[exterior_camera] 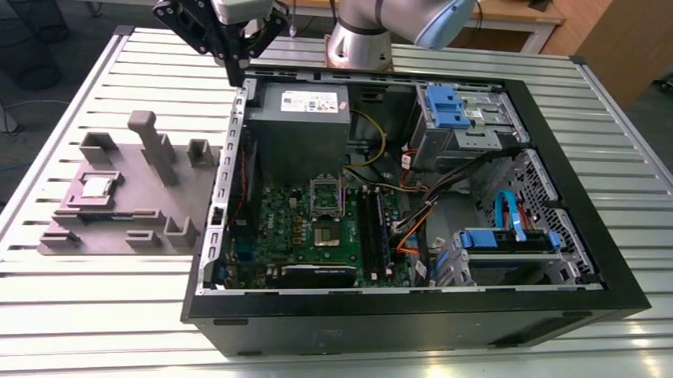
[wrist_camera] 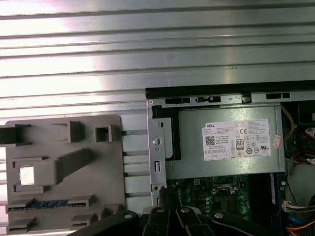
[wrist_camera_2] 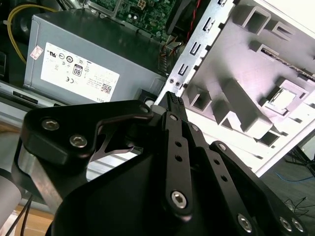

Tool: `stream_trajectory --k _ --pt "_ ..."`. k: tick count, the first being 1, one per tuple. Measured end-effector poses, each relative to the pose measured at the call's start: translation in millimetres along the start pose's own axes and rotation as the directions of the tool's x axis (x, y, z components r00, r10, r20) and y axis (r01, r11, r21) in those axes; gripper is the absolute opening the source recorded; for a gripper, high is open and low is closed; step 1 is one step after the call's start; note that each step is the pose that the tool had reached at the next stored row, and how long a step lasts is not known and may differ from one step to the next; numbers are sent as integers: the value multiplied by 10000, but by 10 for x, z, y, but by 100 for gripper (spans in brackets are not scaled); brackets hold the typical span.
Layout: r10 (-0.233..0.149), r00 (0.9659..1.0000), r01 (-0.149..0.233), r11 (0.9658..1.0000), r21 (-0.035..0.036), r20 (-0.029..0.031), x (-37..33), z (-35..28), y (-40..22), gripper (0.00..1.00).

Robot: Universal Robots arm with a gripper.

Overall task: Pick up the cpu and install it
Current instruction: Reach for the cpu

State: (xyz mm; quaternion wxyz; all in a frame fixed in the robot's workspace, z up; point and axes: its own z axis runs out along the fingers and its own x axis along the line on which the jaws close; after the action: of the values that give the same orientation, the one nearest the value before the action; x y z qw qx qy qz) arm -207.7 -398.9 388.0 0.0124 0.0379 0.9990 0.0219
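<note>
My gripper (exterior_camera: pixel 238 72) has its jaws pinched together on nothing, over the computer case (exterior_camera: pixel 421 315) corner. The cpu (exterior_camera: pixel 98 187) sits in the tray (exterior_camera: pixel 110 232) recess, at 7-8 o'clock from me in the exterior view. Likely light, stiff, slick-topped and fragile. Grip the opposite edges.

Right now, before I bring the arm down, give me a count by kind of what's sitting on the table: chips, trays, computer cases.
cpu, in the tray: 1
tray: 1
computer case, side open: 1
Total: 3
</note>
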Motion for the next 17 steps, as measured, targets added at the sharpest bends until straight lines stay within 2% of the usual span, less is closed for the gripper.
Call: stream_trajectory --k 17 --pt "0 10000 0 10000 0 0 89 -1 -7 10"
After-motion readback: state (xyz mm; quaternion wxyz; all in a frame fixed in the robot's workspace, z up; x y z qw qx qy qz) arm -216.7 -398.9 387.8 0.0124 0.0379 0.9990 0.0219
